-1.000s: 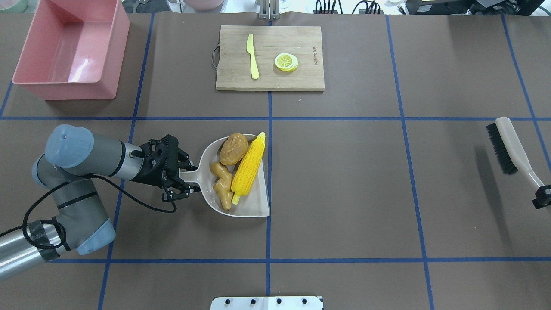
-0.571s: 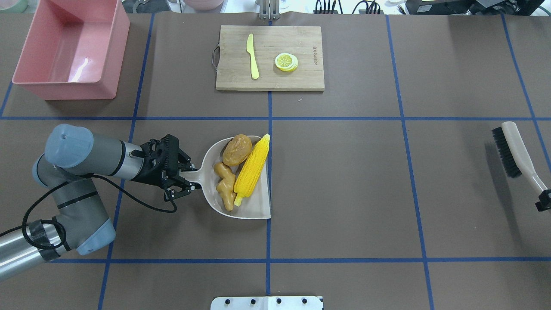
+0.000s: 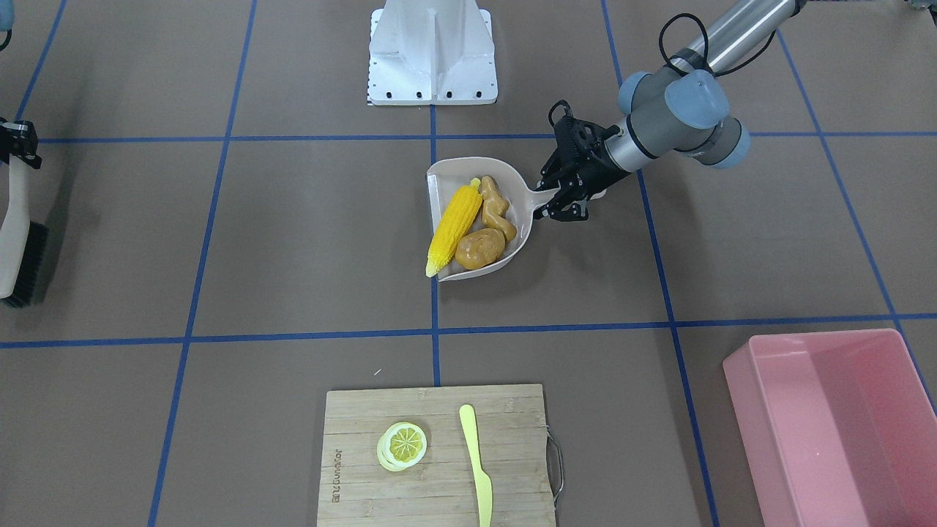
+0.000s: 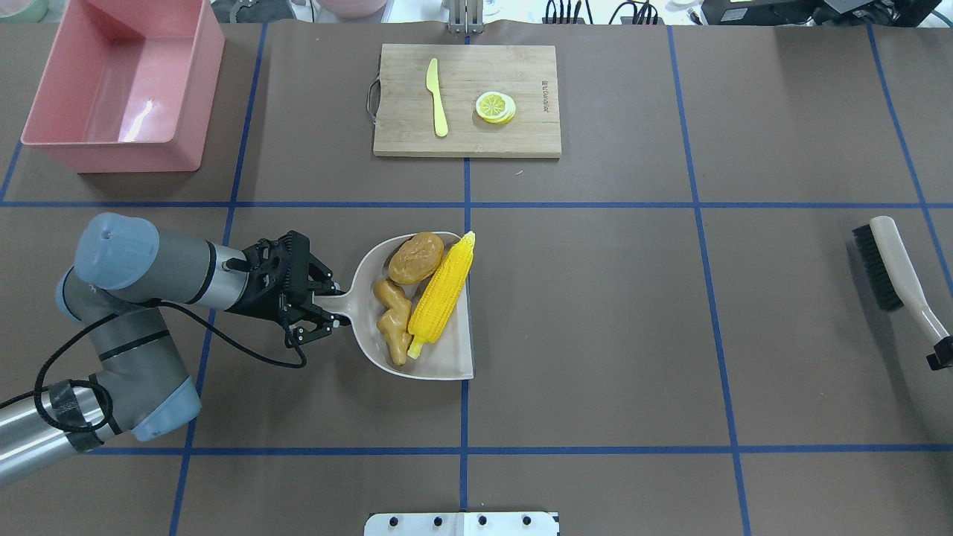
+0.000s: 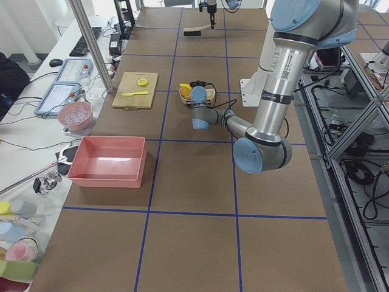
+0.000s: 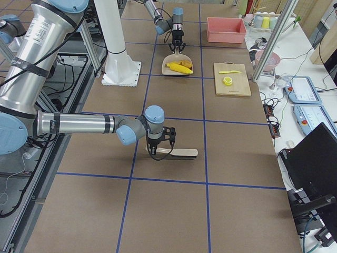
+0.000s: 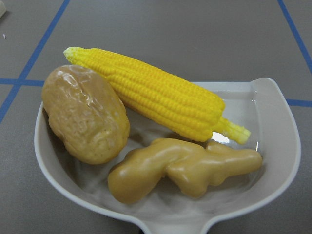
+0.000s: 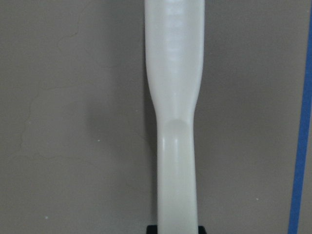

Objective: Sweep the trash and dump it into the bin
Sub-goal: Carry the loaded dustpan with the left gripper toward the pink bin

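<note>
A beige dustpan (image 4: 447,350) near the table's middle holds all the trash: a yellow corn cob (image 4: 443,294), a tan ginger root (image 4: 393,320) and an orange-brown potato lump (image 4: 415,257). My left gripper (image 4: 327,301) is shut on the dustpan's handle. The left wrist view shows the corn (image 7: 156,97), the potato (image 7: 85,114) and the ginger (image 7: 185,165) lying in the pan (image 7: 273,126). The empty pink bin (image 4: 112,155) stands at the far left corner. My right gripper (image 4: 939,361) is shut on the handle of a brush (image 4: 890,264) at the right edge.
A wooden cutting board (image 4: 521,138) at the far middle carries a pale yellow knife (image 4: 437,97) and a lemon slice (image 4: 495,106). The robot's white base (image 3: 432,51) is at the near edge. Blue tape lines cross the brown table.
The dustpan with the trash has shifted a little to the right and swung its open edge. The brush has drifted slightly toward the right edge.
</note>
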You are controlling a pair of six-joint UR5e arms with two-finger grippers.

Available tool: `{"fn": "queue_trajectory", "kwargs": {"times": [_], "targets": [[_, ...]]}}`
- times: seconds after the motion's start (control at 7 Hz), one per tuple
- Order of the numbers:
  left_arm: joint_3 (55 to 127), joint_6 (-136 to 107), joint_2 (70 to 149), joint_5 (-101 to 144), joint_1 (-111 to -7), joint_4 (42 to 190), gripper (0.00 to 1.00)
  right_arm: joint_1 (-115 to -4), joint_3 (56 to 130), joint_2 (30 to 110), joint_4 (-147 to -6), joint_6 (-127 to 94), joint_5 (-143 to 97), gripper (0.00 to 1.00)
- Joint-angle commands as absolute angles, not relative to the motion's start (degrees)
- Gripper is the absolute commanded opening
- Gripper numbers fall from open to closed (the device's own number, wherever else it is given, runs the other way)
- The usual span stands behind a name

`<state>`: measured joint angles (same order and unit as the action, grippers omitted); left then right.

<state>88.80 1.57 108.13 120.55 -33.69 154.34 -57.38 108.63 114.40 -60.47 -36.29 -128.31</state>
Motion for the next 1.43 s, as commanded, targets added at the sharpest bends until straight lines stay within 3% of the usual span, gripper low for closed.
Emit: {"fn": "queue_trajectory", "kwargs": {"times": [0.0,0.14,0.29,0.43,0.71,1.0,1.14,1.29], "targets": [[90.8,1.6,107.7,119.4,-33.9,154.4,0.32,-55.6,108.5,116.4,-57.3,-36.0,-128.2,0.0],[92.2,2.1,107.3,116.7,-33.9,154.4,0.29,-55.3,108.5,116.5,-57.3,-36.1,-128.2,0.0],[92.7,2.1,107.1,114.3,-34.3,154.3,0.06,-54.8,108.5,116.5,-57.3,-36.2,-128.0,0.0],[92.9,2.2,107.1,110.1,-34.5,154.3,0.0,-54.3,108.2,116.5,-57.3,-36.3,-127.8,0.0],[93.1,-5.7,107.4,104.8,-35.5,153.6,0.0,-54.1,108.2,116.5,-57.3,-36.4,-127.7,0.0],[93.3,-18.7,107.8,104.8,-37.1,153.1,0.0,-54.1,108.2,116.5,-57.4,-36.8,-127.6,0.73],[94.0,-19.2,107.5,104.8,-38.4,153.3,0.0,-54.0,108.2,116.5,-57.4,-36.8,-127.6,0.84],[95.1,-19.6,107.1,104.5,-40.2,153.4,0.0,-54.0,108.2,116.5,-57.3,-36.7,-127.6,0.85]]}}
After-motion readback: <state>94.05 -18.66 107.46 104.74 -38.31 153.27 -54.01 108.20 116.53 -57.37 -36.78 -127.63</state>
